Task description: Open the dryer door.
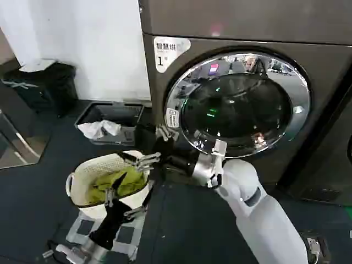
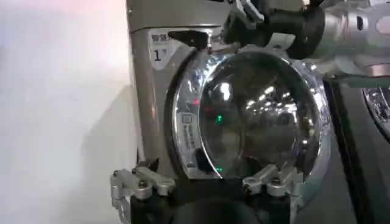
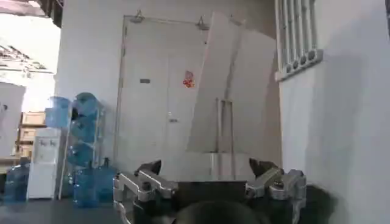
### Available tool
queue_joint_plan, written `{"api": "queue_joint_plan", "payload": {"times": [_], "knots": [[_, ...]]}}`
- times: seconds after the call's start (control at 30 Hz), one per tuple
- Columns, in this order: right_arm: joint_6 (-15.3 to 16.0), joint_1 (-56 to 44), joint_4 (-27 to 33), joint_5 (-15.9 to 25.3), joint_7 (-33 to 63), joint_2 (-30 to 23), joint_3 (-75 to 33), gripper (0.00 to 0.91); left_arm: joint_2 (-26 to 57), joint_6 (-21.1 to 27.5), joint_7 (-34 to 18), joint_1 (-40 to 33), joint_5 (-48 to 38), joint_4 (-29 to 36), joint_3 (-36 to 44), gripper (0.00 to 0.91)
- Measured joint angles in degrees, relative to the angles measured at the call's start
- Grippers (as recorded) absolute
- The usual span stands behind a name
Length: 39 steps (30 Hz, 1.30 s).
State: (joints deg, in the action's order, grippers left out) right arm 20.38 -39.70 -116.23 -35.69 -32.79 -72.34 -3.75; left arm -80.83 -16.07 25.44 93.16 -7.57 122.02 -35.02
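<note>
**Right arm reaches for the door's left edge**

The dryer door [image 1: 242,102] sits shut against the front of the brown-grey dryer [image 1: 220,22], its chrome rim flush all round and the dark glass reflecting the room. The right gripper [image 1: 157,147] hangs just beside the lower left of that rim, near the small sticker [image 1: 172,117] there, its fingers [image 1: 144,161] spread apart and holding nothing. The left gripper [image 1: 121,203] waits lower, over the white laundry basket [image 1: 77,181] with green cloth [image 1: 118,181] in it, fingers also spread and empty.

To do this well, I'd say the right fingers need to hook behind the rim on its left side (the latch seems to be there, though I cannot see it outright), close firmly, then pull outward in an arc about the far hinge rather than straight back. Chrome is slippery, so a shallow pinch may slide off.

Writing: a white label [image 1: 170,52] at the dryer's upper left carries a large "1" beneath a line of characters too small to read. The rim sticker's print is illegible.
</note>
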Motion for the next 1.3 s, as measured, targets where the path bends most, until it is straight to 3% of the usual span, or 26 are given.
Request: {"api": "queue_joint_plan", "payload": {"times": [0.7,1.3], "knots": [[-3.31,-4.05,2.84,5.23,-4.42,2.15,-5.71,0.907,-0.21,3.21,-0.41,-0.38,1.82,0.41,0.47,0.907],[-4.71,-2.26,10.59,8.39,-5.29,0.76,-7.63,0.907,-0.01,6.96,-0.33,-0.30,2.75,1.20,0.40,0.907]]}}
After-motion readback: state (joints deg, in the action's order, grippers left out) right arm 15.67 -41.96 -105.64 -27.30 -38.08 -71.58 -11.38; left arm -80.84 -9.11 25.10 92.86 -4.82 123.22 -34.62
